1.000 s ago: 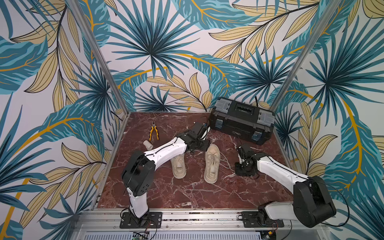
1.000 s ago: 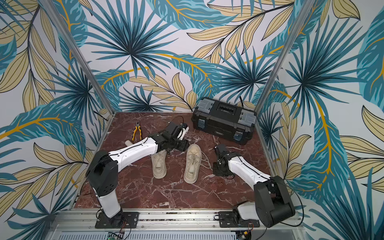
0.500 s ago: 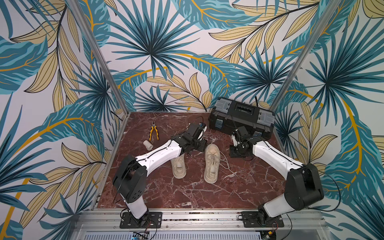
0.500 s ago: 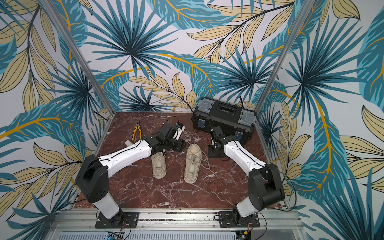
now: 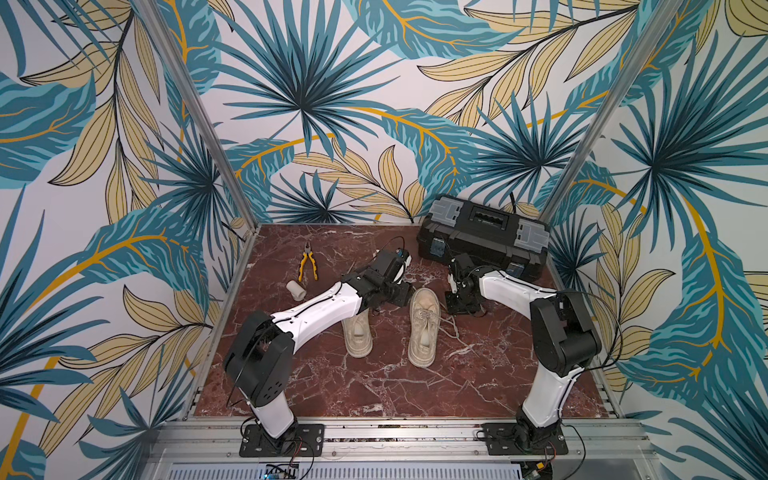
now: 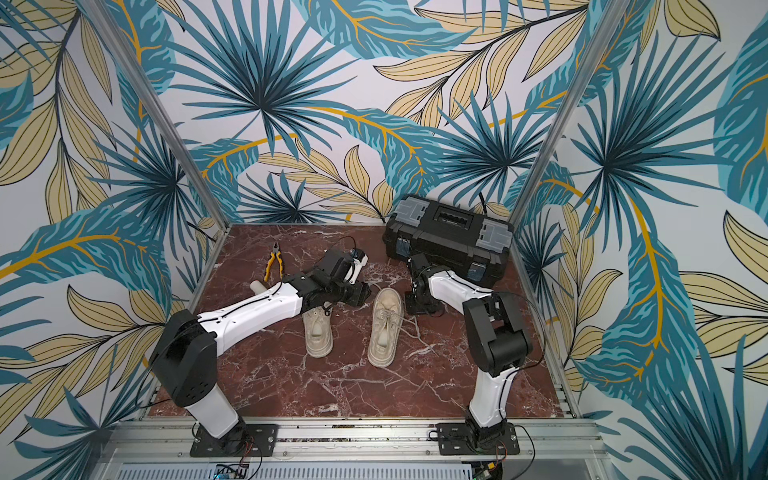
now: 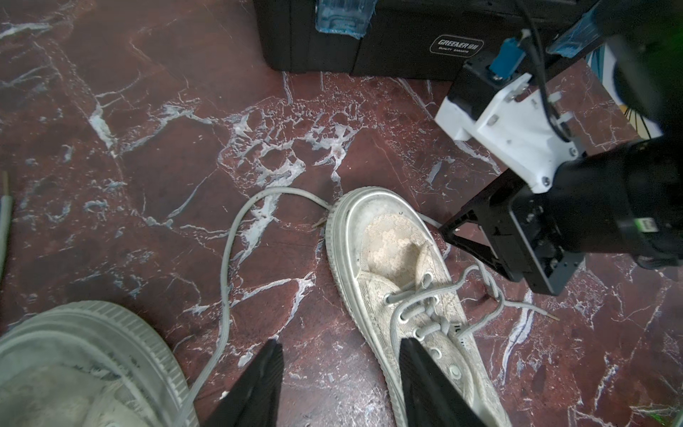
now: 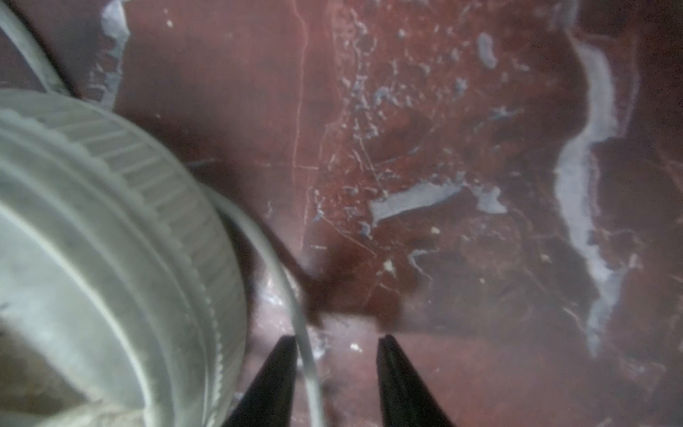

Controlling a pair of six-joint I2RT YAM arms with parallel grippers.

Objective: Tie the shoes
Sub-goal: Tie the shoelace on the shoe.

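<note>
- The beige left shoe (image 5: 357, 337) and right shoe (image 5: 424, 328) lie side by side near the middle of the red-brown marble tabletop (image 5: 374, 395). Both are soles down with their toes toward the back wall, as both top views show.
- The left arm reaches across the front of the left shoe and hides its toe in the top views.
- The left gripper (image 7: 340, 355) is over the gap between the two toes. Its fingers (image 7: 266, 380) stand well apart, with only bare tabletop and the right shoe's edge between them, and it grips nothing.
- A long pale lace (image 7: 225, 266) lies in a loop on the tabletop between the shoes and runs round the right shoe's ridged toe.
- The right gripper (image 8: 336, 344) is down at the tabletop just beside that toe. Its fingers (image 8: 281, 377) are parted, and the lace passes between them close to one finger, unclamped.
- The right shoe's threaded laces are untied, and their loose ends (image 7: 517, 307) sprawl on the tabletop at its right.
- A black toolbox (image 5: 482, 237) stands at the back right.
- Yellow-handled pliers (image 5: 307, 266) and a small white cylinder (image 5: 296, 289) lie at the back left, apart from the shoes.
</note>
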